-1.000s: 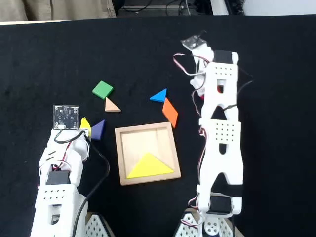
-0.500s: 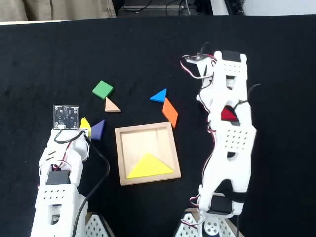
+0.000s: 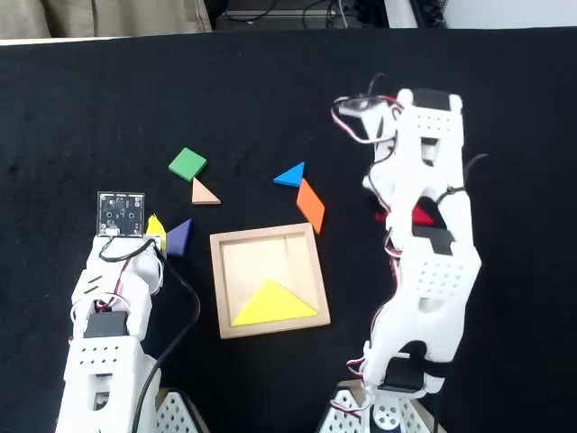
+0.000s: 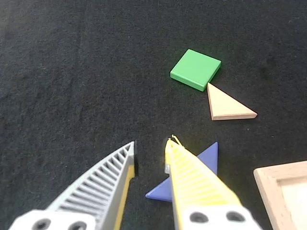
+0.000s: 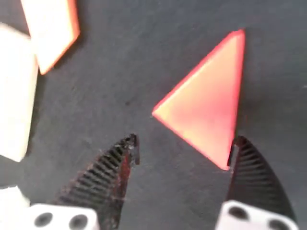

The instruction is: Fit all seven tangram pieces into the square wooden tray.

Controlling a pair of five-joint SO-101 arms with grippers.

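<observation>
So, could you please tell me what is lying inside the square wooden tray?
One yellow triangle lies flat in the tray, along the edge nearest the robot. The rest of the floor is bare wood, and nothing covers it.

The pale square wooden tray (image 3: 218, 287) is unvarnished and matt. The black table cloth (image 3: 90, 108) is matt, faintly fuzzy. The green square piece (image 4: 195, 70) is smoothly painted; at its five o'clock, the tan triangle (image 4: 228, 106) shows bare wood.

White arms (image 3: 424, 271), red-white wires (image 3: 353, 115) (left gripper (image 4: 151, 146) yellow-grey, right gripper (image 5: 184, 143) black)
</observation>
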